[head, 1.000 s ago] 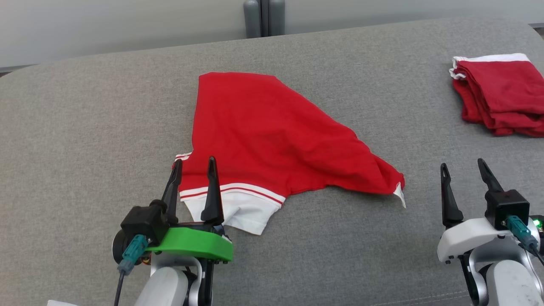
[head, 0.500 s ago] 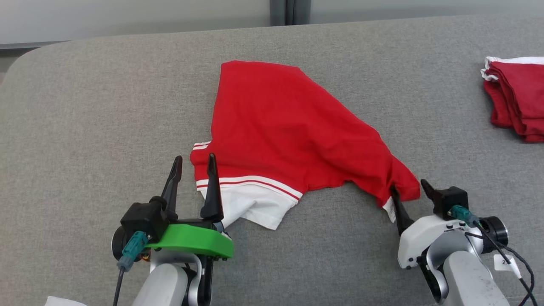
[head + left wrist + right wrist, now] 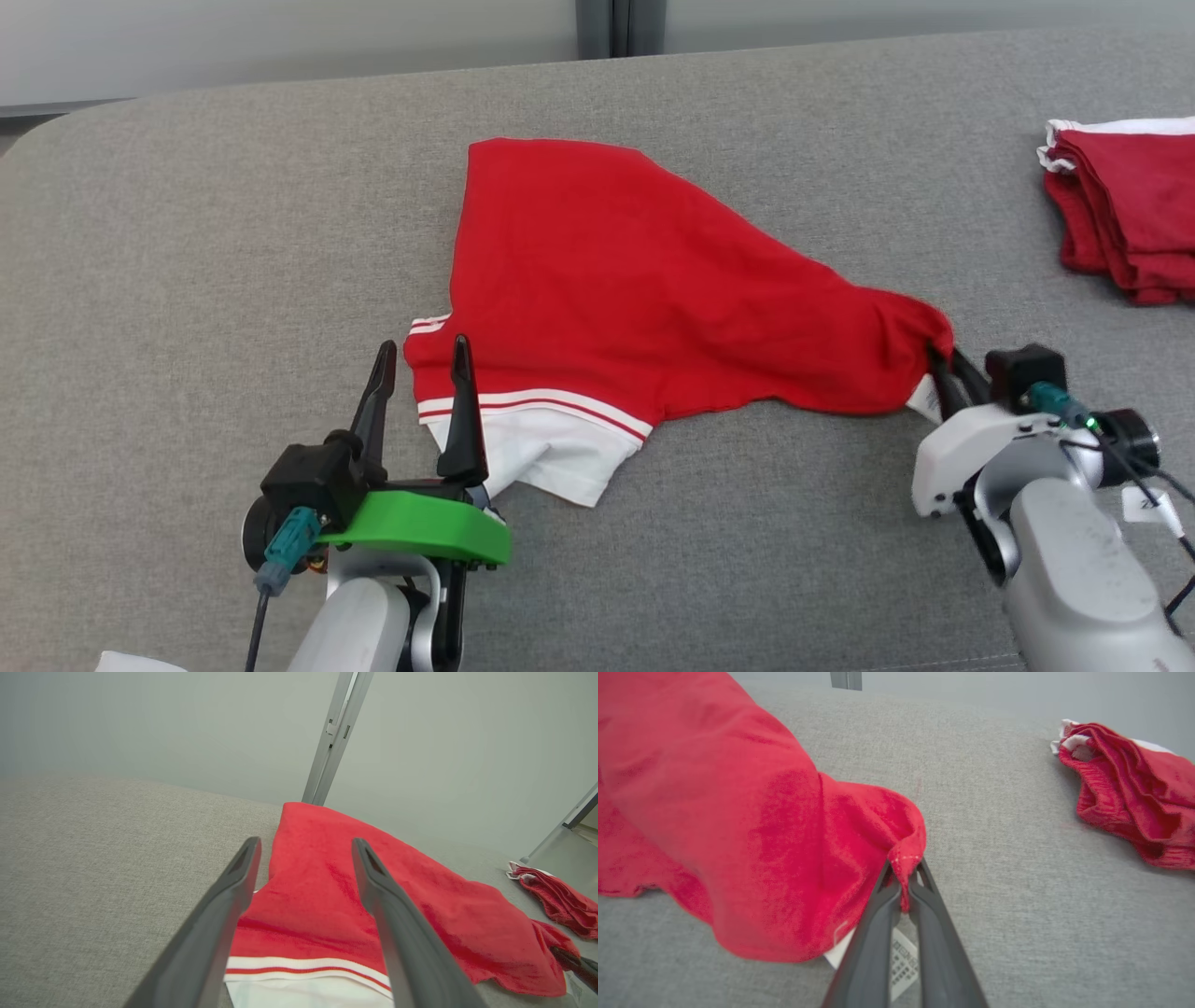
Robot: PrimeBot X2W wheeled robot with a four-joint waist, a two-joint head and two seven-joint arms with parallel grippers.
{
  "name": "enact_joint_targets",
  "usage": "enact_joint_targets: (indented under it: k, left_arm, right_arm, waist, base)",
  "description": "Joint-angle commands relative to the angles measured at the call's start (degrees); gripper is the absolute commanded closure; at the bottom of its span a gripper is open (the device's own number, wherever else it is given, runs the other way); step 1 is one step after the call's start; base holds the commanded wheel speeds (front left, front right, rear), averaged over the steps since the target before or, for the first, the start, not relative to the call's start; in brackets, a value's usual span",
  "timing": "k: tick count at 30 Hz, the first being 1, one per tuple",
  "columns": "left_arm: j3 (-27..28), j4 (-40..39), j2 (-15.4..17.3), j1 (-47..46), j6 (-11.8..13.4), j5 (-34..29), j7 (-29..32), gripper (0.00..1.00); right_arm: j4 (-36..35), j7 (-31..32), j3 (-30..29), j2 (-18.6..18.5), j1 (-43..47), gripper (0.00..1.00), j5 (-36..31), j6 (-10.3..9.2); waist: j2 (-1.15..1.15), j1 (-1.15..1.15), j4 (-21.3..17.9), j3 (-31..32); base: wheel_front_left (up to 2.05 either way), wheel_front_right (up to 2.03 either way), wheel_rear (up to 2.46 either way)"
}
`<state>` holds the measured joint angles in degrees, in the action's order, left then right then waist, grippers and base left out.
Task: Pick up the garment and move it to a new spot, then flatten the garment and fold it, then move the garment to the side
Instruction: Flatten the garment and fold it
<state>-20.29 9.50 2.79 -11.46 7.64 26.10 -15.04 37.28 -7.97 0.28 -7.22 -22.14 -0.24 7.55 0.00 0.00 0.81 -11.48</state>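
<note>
Garment (image 3: 635, 280), red with a white striped band, lies spread across the middle of the grey bench (image 3: 187, 233), with the band toward the front edge. Its right corner is bunched and raised off the cushion, pinched between the closed fingers of the right gripper (image 3: 945, 366). In the right wrist view the red hem is clamped near the tips, and a white printed label (image 3: 903, 956) hangs beneath. A second ago that gripper stood with its fingers apart, well clear of the cloth toward the bench's front right. Half a second ago its fingers straddled the corner, which then lay flat. The left gripper (image 3: 423, 343) has not changed: its fingers are spread wide and hold nothing, poised at the garment's left front corner by the striped band. A folded pile of red cloth (image 3: 1130, 215) lies well apart at the bench's right edge.
</note>
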Motion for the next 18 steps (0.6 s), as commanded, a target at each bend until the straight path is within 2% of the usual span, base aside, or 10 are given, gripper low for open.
enact_joint_targets:
  k: [1, 6, 10, 15, 16, 17, 18]
  left_arm:
    - [0.18, 0.00, 0.21, -0.39, 0.18, -0.22, -0.19, 0.00]
    - [-0.17, 0.68, 0.22, -0.38, -0.32, 0.42, -0.19, 0.00]
    - [-0.36, 1.11, 0.22, -0.35, -0.34, 0.89, -0.19, 0.00]
    - [-0.09, 1.80, 0.22, -0.13, -0.46, 1.08, -0.19, 0.00]
    - [-0.15, 1.97, 0.22, -0.02, -0.45, 1.19, -0.19, 0.00]
    - [-0.33, 2.23, 0.22, 0.15, -0.46, 1.40, -0.19, 0.00]
    - [-0.56, 2.57, 0.22, 0.34, -0.54, 1.65, -0.19, 0.00]
  right_arm:
    - [0.34, -0.84, -1.21, -1.32, -1.91, 1.00, -0.60, -0.13]
    - [0.64, -2.50, -6.90, -4.60, -6.10, 1.00, -3.34, -0.12]
    - [0.72, -3.20, -10.87, -6.22, -5.52, 1.00, -5.47, -0.13]
    - [2.79, -4.67, -14.79, -5.42, -2.89, 1.00, -7.29, -0.12]
    - [3.04, -5.10, -15.64, -5.13, -2.48, 0.80, -7.63, -0.12]
    - [3.17, -5.72, -16.69, -4.67, -1.88, 0.35, -8.05, -0.12]
    - [3.26, -6.09, -17.38, -4.19, -1.38, 0.00, -8.52, -0.13]
  waist:
    - [0.00, 0.00, -0.36, -0.06]
    - [0.00, 0.00, -0.65, 0.06]
    - [0.00, 0.00, -0.35, -0.07]
    - [0.00, 0.00, -0.21, -0.16]
    - [0.00, 0.00, -0.24, -0.14]
    - [0.00, 0.00, -0.30, -0.07]
    - [0.00, 0.00, -0.35, 0.00]
  base:
    - [0.00, 0.00, 0.00]
    - [0.00, 0.00, 0.00]
    - [0.00, 0.00, 0.00]
    - [0.00, 0.00, 0.00]
    - [0.00, 0.00, 0.00]
    - [0.00, 0.00, 0.00]
    - [0.00, 0.00, 0.00]
